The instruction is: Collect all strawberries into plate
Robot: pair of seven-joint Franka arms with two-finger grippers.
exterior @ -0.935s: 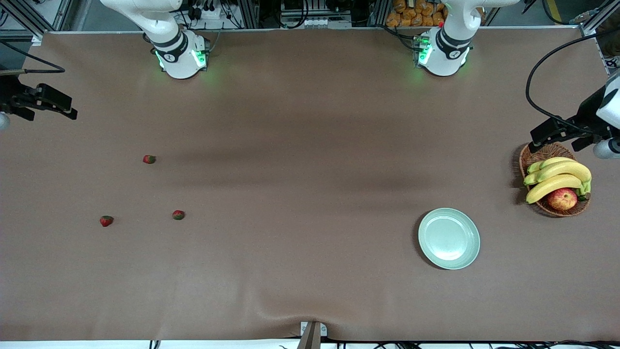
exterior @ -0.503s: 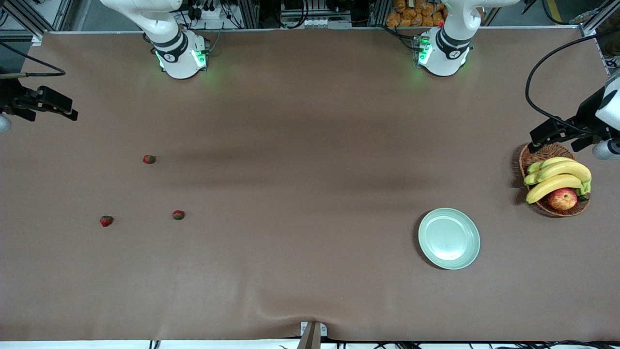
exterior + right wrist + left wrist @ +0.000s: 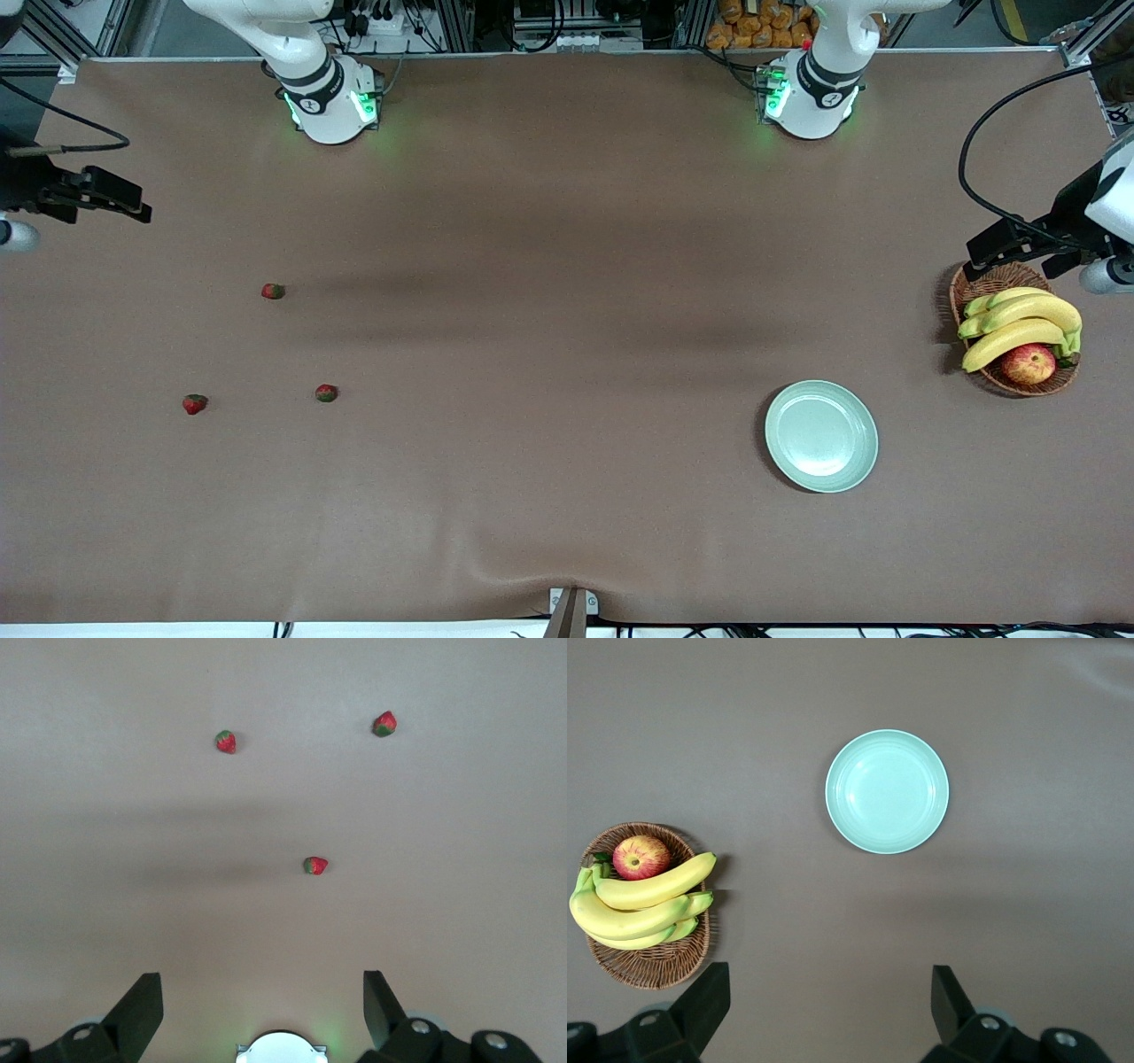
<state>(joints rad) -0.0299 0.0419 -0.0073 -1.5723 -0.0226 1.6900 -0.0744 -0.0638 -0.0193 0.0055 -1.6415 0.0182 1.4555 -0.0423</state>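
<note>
Currently plate [image 3: 821,436] bare, basket [image 3: 1012,379] holding bananas [image 3: 1019,323], apple [image 3: 1028,363], both tools wide open, unladen

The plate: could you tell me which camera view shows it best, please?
The left wrist view: the plate sits large, whole and empty beyond the open left gripper. The front view shows it whole but smaller. The right wrist view misses it.

Three small red strawberries with green caps, lying loose on the brown table toward the right arm's end: one [image 3: 273,291] in the upper left of the front view, two [image 3: 194,404] [image 3: 326,392] lower, well apart. Round pale green plate [image 3: 864,461], glossy and bare, sitting flat at lower right.
</note>
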